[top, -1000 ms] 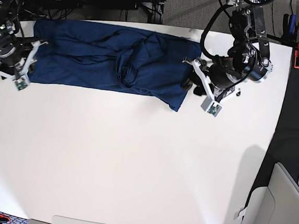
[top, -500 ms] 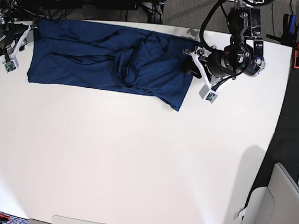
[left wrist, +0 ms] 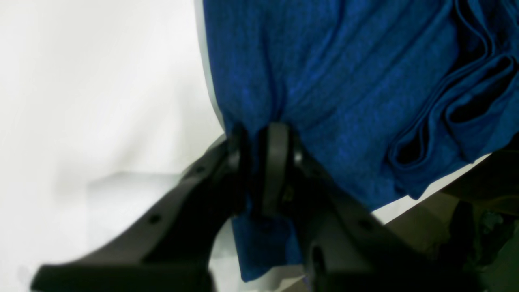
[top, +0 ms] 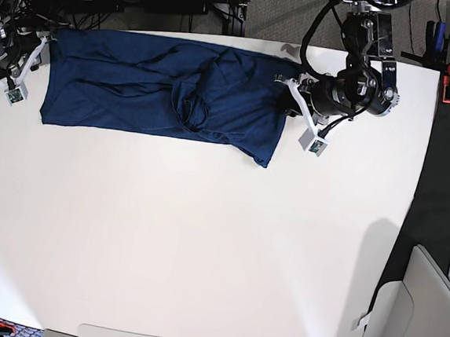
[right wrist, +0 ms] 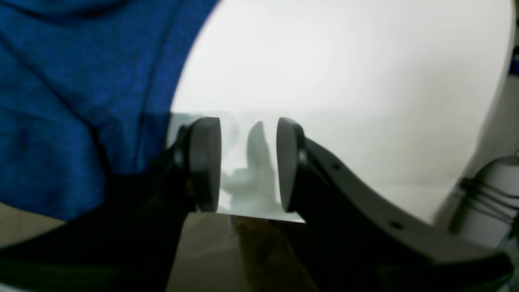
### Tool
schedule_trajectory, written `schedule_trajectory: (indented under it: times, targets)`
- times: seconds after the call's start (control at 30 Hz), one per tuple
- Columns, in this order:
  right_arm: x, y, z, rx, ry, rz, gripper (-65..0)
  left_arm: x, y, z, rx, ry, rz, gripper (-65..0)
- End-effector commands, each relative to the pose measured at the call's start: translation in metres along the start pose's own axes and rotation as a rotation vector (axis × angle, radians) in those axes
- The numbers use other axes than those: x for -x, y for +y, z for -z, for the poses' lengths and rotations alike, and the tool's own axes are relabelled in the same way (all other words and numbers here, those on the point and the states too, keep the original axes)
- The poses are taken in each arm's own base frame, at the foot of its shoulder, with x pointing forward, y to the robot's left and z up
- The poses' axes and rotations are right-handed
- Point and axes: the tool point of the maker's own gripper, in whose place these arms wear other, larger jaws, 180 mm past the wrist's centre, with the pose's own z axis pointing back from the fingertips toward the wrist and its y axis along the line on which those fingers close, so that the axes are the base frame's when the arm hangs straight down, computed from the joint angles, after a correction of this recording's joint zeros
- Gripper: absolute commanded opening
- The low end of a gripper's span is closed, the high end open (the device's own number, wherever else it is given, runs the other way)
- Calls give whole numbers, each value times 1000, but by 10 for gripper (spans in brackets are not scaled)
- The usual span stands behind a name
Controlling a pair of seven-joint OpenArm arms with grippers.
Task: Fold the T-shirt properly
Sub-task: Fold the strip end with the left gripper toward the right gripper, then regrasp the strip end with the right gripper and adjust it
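While I watch the base view, the T-shirt (top: 165, 92) lies as a long navy band across the far part of the white table (top: 202, 245), rumpled, with a knot of folds near its middle and a pointed corner hanging toward the near side at its right end. At that right end my left gripper (top: 287, 104) sits against the cloth edge; from the left wrist camera I see its dark fingers (left wrist: 275, 162) drawn close together with a pleat of the blue fabric (left wrist: 344, 81) bunched between them, so it is pinching the shirt's edge, and a small tab of cloth pokes out below the fingers. Fabric beyond the pinch fans away in soft ridges, with deeper rolled folds at the right of that view. At the far left corner of the table my right gripper (top: 14, 71) sits just beside the shirt's left edge. From the right wrist camera, its two pads (right wrist: 204, 162) stand apart with bare white tabletop showing between them, nothing gripped; the shirt (right wrist: 81, 101) fills the left of that view, just beside the left pad, though I cannot tell whether it touches. Cables and dark gear crowd the floor beyond the far table edge.
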Motion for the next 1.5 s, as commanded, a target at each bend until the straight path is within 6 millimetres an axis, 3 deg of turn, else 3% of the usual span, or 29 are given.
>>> schedule_trajectory:
  times: [0.0, 0.27, 0.43, 0.73, 1.0, 1.37, 1.47]
  targets:
    - [-4, -8, -3, 20, -15, 2, -438, -4, 2, -3, -7, -8, 13, -650]
    - [-7, 9, 8, -25, -50, 121, -431, -4, 23, -14, -56, -30, -42, -650]
    - [-27, 23, 6, -108, -142, 170, -335, -3, 23, -13, -55, -24, -40, -650]
    - [-44, 33, 6, -168, -178, 212, -347, -1, 22, -13, -53, -22, -43, -650]
    - [-36, 63, 13, -237, -110, 251, -348, -1, 21, -13, -52, -24, -43, -650]
    - [-37, 81, 16, -278, -94, 269, -457, -1, 21, -13, -51, -23, -44, -650]
    - [-39, 81, 16, -279, -99, 270, -517, -1, 21, -13, -51, -23, -44, -650]
